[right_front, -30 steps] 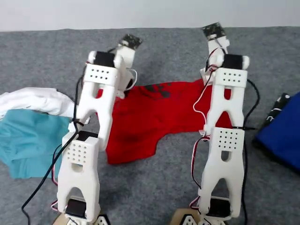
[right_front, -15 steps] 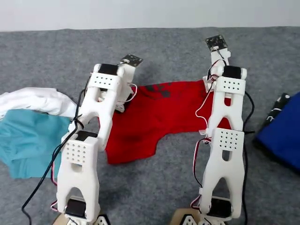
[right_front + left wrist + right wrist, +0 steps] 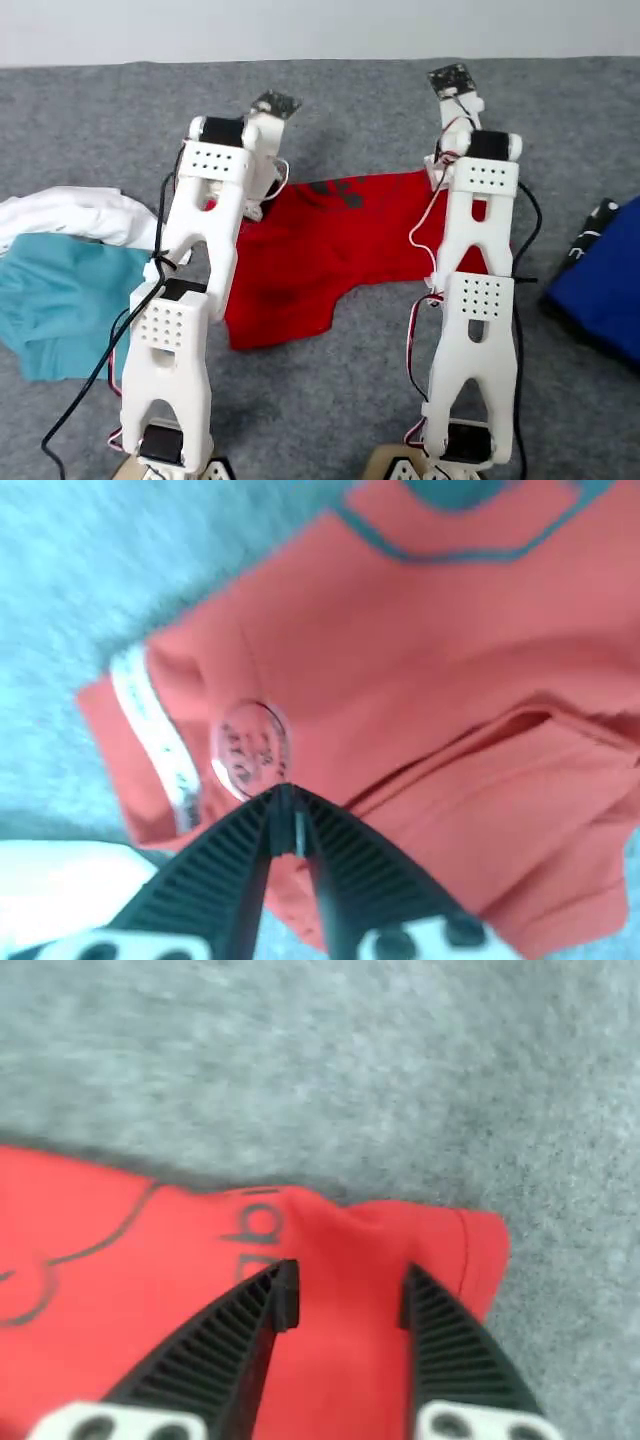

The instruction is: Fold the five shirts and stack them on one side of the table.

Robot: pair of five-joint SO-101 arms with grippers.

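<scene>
You have the red shirt [image 3: 330,240] lying mostly flat in the middle of the grey table [image 3: 350,110], between your two arms, with its dark print [image 3: 335,190] near the far edge. Your left arm [image 3: 200,250] stands over the shirt's left end, and your right arm [image 3: 475,250] over its far right corner.

In the left wrist view, your left end effector [image 3: 285,805] has its jaws pressed together, tips right at the red cloth beside a round neck label [image 3: 250,745] and a white strip of tape [image 3: 160,740]. You cannot tell whether any fabric is pinched between them. The cloth there lies in loose folds.

In the right wrist view, your right end effector [image 3: 345,1295] is parted to a moderate gap and holds nothing. It hangs over the shirt's corner, with red fabric showing between the jaws and bare table just beyond the hem.

At the table's left side, a white shirt [image 3: 70,215] lies crumpled, touching a teal shirt [image 3: 55,300] spread just nearer you. At the right edge lies a blue shirt [image 3: 600,275], well apart from the red one.
</scene>
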